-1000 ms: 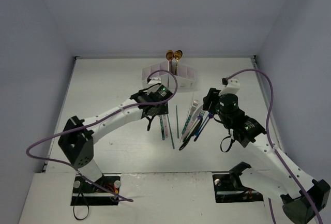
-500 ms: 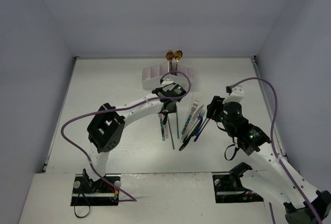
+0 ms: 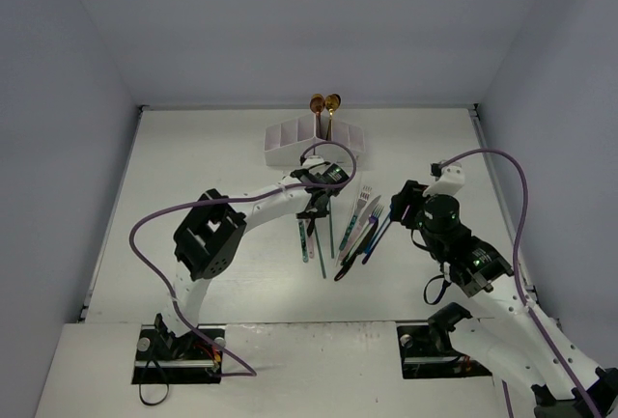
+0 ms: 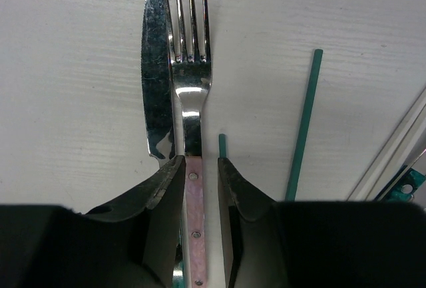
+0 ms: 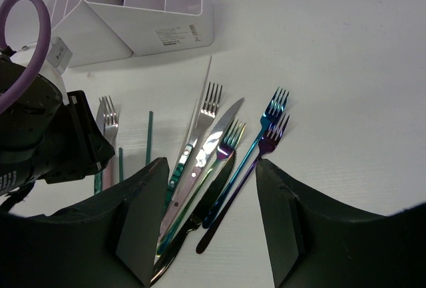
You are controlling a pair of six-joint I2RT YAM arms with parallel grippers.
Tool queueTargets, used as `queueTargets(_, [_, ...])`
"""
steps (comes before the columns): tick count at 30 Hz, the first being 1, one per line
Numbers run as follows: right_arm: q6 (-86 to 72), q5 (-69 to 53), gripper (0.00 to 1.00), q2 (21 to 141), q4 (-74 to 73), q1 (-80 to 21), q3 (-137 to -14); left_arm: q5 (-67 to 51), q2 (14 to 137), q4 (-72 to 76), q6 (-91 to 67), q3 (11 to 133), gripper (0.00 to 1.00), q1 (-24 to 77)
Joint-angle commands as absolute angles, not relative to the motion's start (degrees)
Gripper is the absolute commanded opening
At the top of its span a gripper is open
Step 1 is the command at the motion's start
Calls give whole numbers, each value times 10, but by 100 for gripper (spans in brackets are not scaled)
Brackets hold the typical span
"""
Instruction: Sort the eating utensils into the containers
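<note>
A silver fork with a pink handle (image 4: 190, 68) lies on the table beside a silver knife (image 4: 156, 68). My left gripper (image 4: 201, 163) is low over them, its jaws narrowly open astride the fork's handle, with a gap on the right side. Teal chopsticks (image 4: 304, 125) lie just to the right. My right gripper (image 5: 212, 168) is half open and empty above a fanned pile: a silver fork (image 5: 210, 98), a blue fork (image 5: 269, 115), a purple fork (image 5: 273, 135) and a black knife (image 5: 213, 195). The white organiser box (image 3: 317, 145) stands behind them and holds copper and gold spoons (image 3: 323, 104).
The left arm's black wrist (image 5: 40, 135) sits close to the left of the pile in the right wrist view. The box's near wall (image 5: 143, 35) is a short way beyond the fork tips. Grey walls close the table on three sides.
The left arm has swung right and its gripper has settled over the fork and knife. The right arm has drawn back slightly to the right.
</note>
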State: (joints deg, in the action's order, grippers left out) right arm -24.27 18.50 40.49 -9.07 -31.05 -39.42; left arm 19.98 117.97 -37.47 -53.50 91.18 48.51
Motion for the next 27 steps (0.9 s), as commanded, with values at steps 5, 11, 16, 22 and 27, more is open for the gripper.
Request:
queueTargets(5, [-252, 206, 52, 407, -73, -307, -393, 191, 1179, -378, -557, 918, 22, 477])
queueTargets(11, [-253, 207, 53, 407, -74, -307, -392, 185, 1186, -377, -562, 910, 22, 472])
queueTargets(16, [-254, 207, 53, 407, -74, -307, -392, 180, 1189, -377, -563, 905, 22, 466])
queueTargets(22, [-255, 207, 53, 410, -74, -307, -389, 180, 1189, -378, -557, 898, 23, 461])
queueTargets(27, [-256, 205, 53, 413, -74, -307, -389, 176, 1188, -376, -555, 888, 28, 457])
